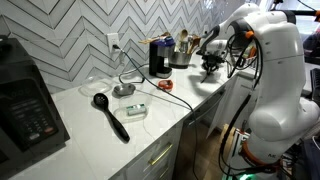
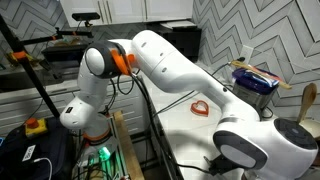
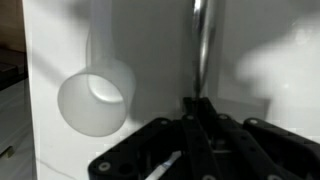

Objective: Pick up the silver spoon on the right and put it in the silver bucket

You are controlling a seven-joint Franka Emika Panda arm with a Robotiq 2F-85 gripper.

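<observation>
In the wrist view my gripper (image 3: 197,108) is shut, its black fingers pinched on the thin handle of the silver spoon (image 3: 203,45), which runs straight up the picture over the white counter. In an exterior view the gripper (image 1: 211,66) hangs low over the far end of the counter, just beside the silver bucket (image 1: 181,58). The bucket holds several utensils and stands next to the black coffee machine (image 1: 158,57). The spoon is too small to make out in the exterior views.
A white round cup (image 3: 96,100) lies on the counter beside the spoon. A black ladle (image 1: 110,115), a small packet (image 1: 136,111) and a black microwave (image 1: 25,100) are on the counter. A red heart-shaped item (image 2: 200,107) is also there. The arm (image 2: 170,65) fills much of one view.
</observation>
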